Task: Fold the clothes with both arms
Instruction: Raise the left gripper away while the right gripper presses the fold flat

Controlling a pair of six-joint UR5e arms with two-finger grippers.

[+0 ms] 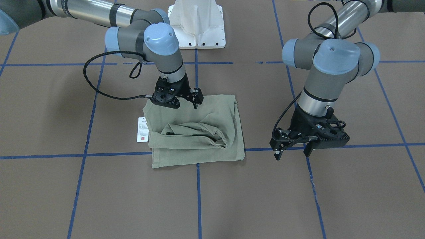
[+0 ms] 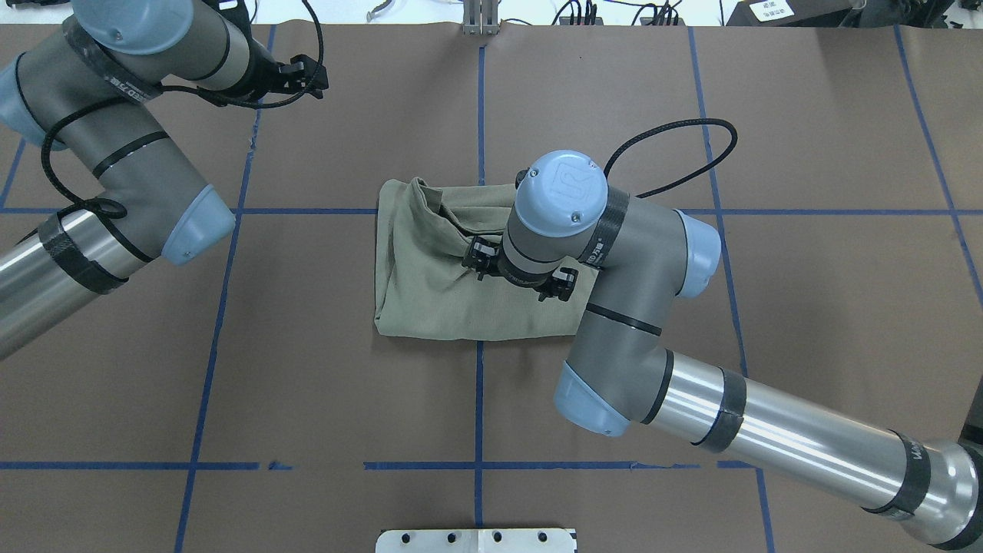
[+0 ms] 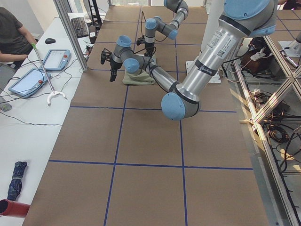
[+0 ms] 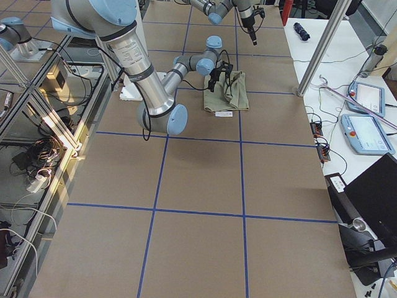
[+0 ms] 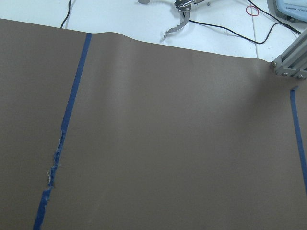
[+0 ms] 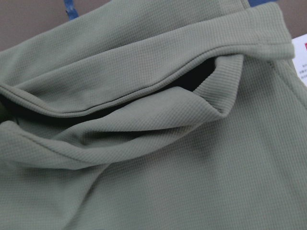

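Observation:
The sage-green shirt (image 1: 199, 139) lies folded into a rough rectangle at the table's centre, with a loose bunched fold across it (image 6: 144, 120). Its white hang tag (image 1: 142, 129) with a red mark sticks out on one side. My right gripper (image 1: 194, 104) hangs just over the shirt's edge nearest the robot; it looks open, and no cloth is lifted. In the overhead view the right wrist covers part of the shirt (image 2: 422, 276). My left gripper (image 1: 292, 152) stands open and empty over bare table, well away from the shirt. The left wrist view holds mostly brown table and blue tape.
Blue tape lines (image 1: 198, 199) grid the brown table. The white pedestal base (image 1: 197, 26) stands on the robot's side. Beyond the far edge, a white desk carries tablets (image 3: 56, 59) and a metal hook tool (image 5: 180, 24). A person (image 3: 11, 33) sits there.

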